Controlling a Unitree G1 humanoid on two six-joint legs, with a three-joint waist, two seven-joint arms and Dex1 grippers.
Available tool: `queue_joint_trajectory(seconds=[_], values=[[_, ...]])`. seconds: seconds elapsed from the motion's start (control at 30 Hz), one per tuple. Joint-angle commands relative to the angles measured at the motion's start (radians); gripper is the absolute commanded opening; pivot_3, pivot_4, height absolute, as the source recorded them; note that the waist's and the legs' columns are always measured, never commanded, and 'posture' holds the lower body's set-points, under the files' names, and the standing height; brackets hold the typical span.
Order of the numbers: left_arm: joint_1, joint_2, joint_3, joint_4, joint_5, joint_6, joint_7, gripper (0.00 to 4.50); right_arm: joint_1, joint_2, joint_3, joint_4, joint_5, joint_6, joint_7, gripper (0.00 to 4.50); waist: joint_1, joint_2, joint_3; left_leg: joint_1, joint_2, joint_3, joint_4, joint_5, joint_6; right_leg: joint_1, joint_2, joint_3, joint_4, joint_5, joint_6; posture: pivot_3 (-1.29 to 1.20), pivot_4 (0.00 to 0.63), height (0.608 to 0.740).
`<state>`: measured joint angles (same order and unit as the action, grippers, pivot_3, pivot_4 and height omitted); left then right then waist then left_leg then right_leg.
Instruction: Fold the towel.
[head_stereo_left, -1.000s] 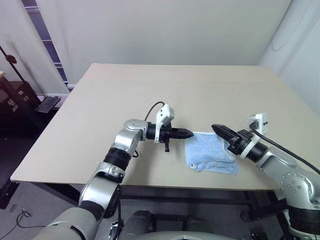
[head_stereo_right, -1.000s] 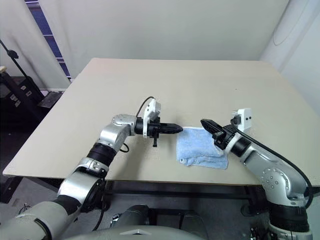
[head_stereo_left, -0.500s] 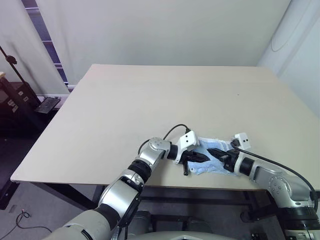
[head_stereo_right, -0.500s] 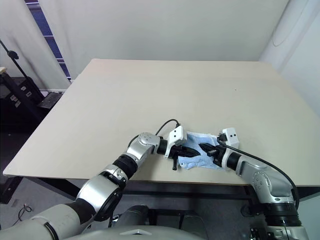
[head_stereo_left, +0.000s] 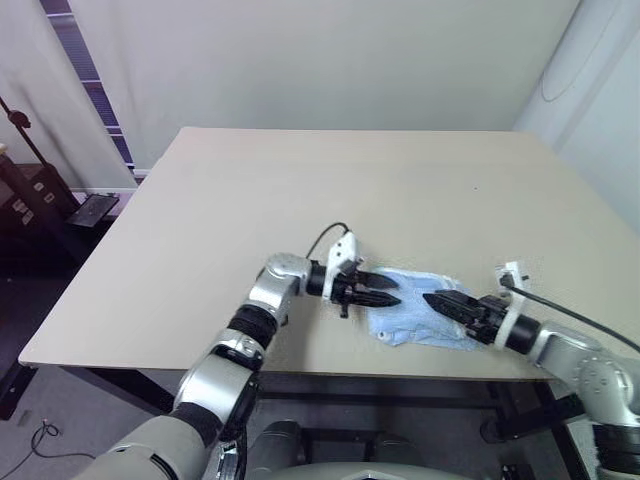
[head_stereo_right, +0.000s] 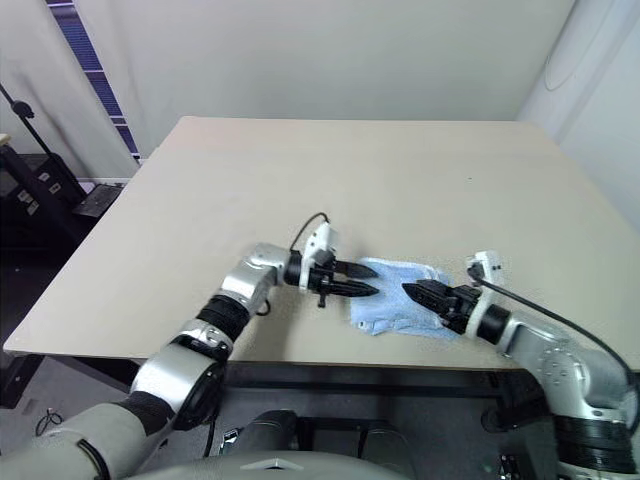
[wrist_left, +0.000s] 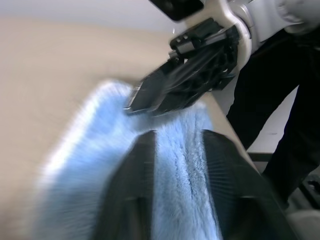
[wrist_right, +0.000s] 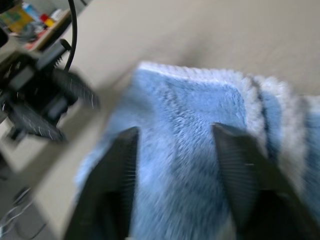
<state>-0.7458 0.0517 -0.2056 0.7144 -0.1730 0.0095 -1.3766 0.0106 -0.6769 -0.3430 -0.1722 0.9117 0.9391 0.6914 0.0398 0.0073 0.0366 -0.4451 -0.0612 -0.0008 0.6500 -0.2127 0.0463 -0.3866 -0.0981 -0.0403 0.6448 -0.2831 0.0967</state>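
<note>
I see the small light-blue terry towel (head_stereo_left: 420, 314) lying folded and rumpled near the front edge of the beige tabletop (head_stereo_left: 300, 190). My left claw (head_stereo_left: 388, 291) is at its left edge, black fingers parted, gripping nothing. My right claw (head_stereo_left: 437, 302) lies over the towel's right part, fingers likewise spread apart with towel between them, not clamped.

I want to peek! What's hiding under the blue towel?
The towel lies folded on the tan table, near its front edge. Only the table shows around it. Whatever is beneath is covered, so I cannot tell.
</note>
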Motion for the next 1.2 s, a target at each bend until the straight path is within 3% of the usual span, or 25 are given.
queue_joint_trajectory(seconds=[0.03, 0.1, 0.17, 0.3, 0.43, 1.1, 1.2], values=[[0.024, 0.054, 0.016, -0.145, -0.055, 0.078, -0.035, 3.19, -0.018, -0.064, -0.086, 0.020, 0.090, 0.083, 0.051, 3.89, 0.000, 0.000, 0.000, 0.000, 0.000, 0.000, 0.000, 0.000, 0.000, 0.000, 0.000, 0.000, 0.000, 0.000, 0.000, 0.00, 0.000, 0.722], [0.043, 0.101, 0.023, -0.217, -0.074, 0.122, -0.041, 3.93, -0.023, -0.108, -0.093, 0.067, 0.099, 0.133, 0.075, 4.50, -0.001, 0.000, 0.000, 0.000, 0.000, 0.000, 0.000, -0.001, -0.001, 0.001, 0.000, 0.000, 0.000, 0.000, 0.000, 0.00, 0.000, 0.722], [0.061, 0.140, 0.032, -0.274, -0.085, 0.152, -0.027, 4.48, -0.055, -0.139, -0.074, 0.168, 0.073, 0.191, 0.059, 4.50, -0.002, 0.000, 0.000, 0.001, 0.000, 0.000, 0.000, -0.001, -0.002, 0.000, 0.000, 0.000, 0.000, 0.000, 0.000, 0.00, 0.000, 0.722], [0.106, 0.221, 0.026, -0.387, -0.107, 0.235, -0.033, 4.48, -0.079, -0.185, -0.022, 0.279, 0.051, 0.275, 0.113, 4.50, -0.002, 0.001, 0.000, 0.001, 0.000, 0.000, 0.000, -0.001, -0.002, 0.000, 0.000, 0.000, 0.000, 0.000, -0.001, 0.00, 0.000, 0.722], [0.148, 0.274, 0.025, -0.471, -0.126, 0.284, -0.023, 4.48, -0.141, -0.156, -0.011, 0.385, 0.021, 0.297, 0.093, 4.50, -0.003, 0.001, 0.000, 0.001, 0.000, 0.000, -0.001, -0.001, -0.002, 0.000, 0.000, 0.001, 0.000, 0.000, -0.001, 0.00, 0.000, 0.722], [0.204, 0.258, -0.022, -0.508, -0.123, 0.248, 0.069, 4.48, -0.351, -0.016, 0.153, 0.473, -0.043, 0.421, 0.156, 4.50, -0.031, 0.001, 0.000, 0.002, 0.001, 0.000, -0.002, -0.001, -0.002, -0.002, 0.000, 0.001, 0.000, 0.001, -0.003, 0.00, 0.000, 0.722], [0.216, 0.262, -0.030, -0.515, -0.120, 0.233, 0.070, 4.50, -0.362, -0.012, 0.156, 0.500, -0.064, 0.427, 0.148, 3.59, -0.034, 0.001, 0.000, 0.002, 0.001, 0.000, -0.002, -0.001, -0.002, -0.002, 0.000, 0.001, 0.001, 0.001, -0.003, 0.00, 0.000, 0.722]])
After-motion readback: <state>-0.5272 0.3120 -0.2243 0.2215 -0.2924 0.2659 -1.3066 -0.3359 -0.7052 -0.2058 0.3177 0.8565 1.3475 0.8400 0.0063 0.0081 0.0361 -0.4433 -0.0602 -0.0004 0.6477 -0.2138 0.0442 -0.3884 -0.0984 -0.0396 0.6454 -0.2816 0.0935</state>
